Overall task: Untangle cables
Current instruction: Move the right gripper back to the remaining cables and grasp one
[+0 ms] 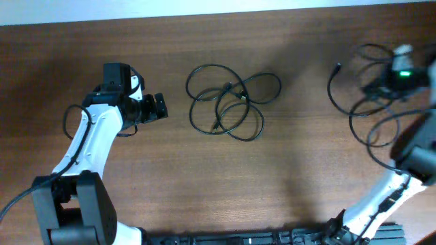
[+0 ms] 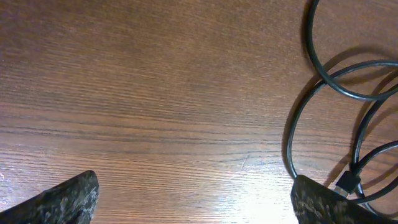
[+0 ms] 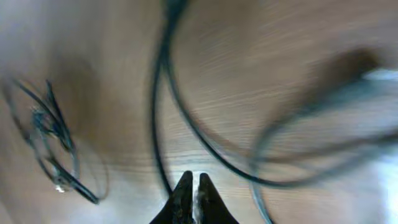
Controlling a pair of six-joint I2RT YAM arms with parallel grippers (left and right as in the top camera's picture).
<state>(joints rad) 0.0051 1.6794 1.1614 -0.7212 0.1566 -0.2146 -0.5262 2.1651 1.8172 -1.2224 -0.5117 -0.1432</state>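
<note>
Separation step, by judgement: one cable [image 1: 351, 113] lies in loose loops at the far right by the closed right gripper [image 3: 193, 179]; blur hides any pinch. The remaining cables [image 1: 225, 102], thin black overlapping loops, sit mid-way across the table [image 1: 286, 177]. The left gripper [image 1: 158, 107], wide open beside them, stays still; the right must next take a strand.

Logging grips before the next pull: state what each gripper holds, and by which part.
Left gripper: open, holds nothing. Right gripper: shut, apparently pinching the loose cable somewhere along its cord; blur hides the exact spot.
</note>
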